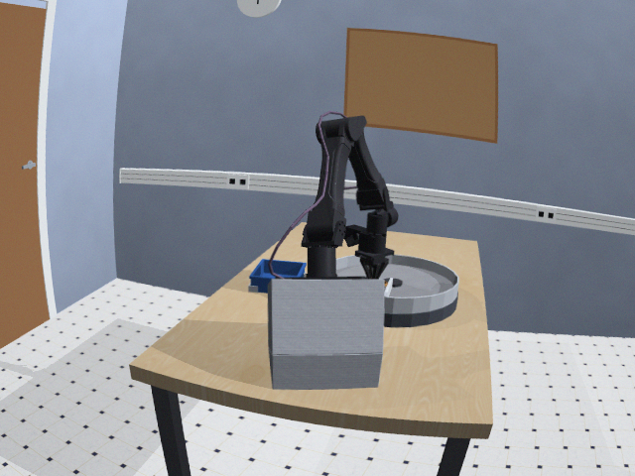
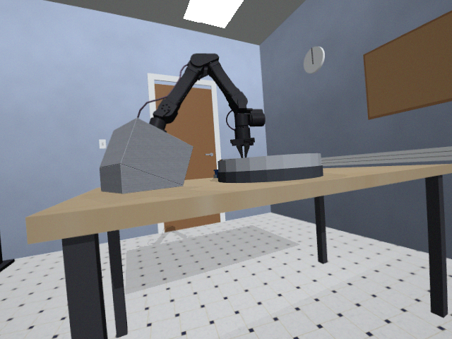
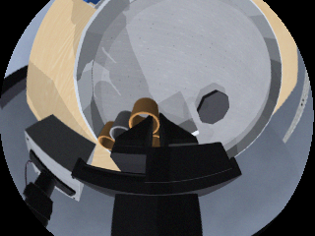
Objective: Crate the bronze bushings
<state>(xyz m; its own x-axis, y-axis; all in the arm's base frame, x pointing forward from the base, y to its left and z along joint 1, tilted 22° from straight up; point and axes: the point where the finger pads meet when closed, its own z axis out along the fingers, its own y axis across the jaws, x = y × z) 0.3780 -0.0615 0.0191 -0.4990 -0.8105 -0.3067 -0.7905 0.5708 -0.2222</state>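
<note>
The grey turntable (image 1: 410,287) sits on the wooden table and fills the wrist view (image 3: 177,59). Its dark hub (image 3: 213,105) is at the middle. My gripper (image 3: 156,116) (image 1: 372,271) (image 2: 242,153) hangs over the turntable's left part, just above its surface. It is shut on a bronze bushing (image 3: 144,113), an upright ring between the fingertips. A second bronze bushing (image 3: 106,140) lies just left of the fingers, partly hidden by them. A pale ring that may be a steel bushing (image 3: 120,133) sits beside it.
A large grey box (image 1: 325,332) stands at the table's front, hiding the arm base and part of the turntable; it also shows in the exterior view (image 2: 142,160). The turntable has a raised rim all around.
</note>
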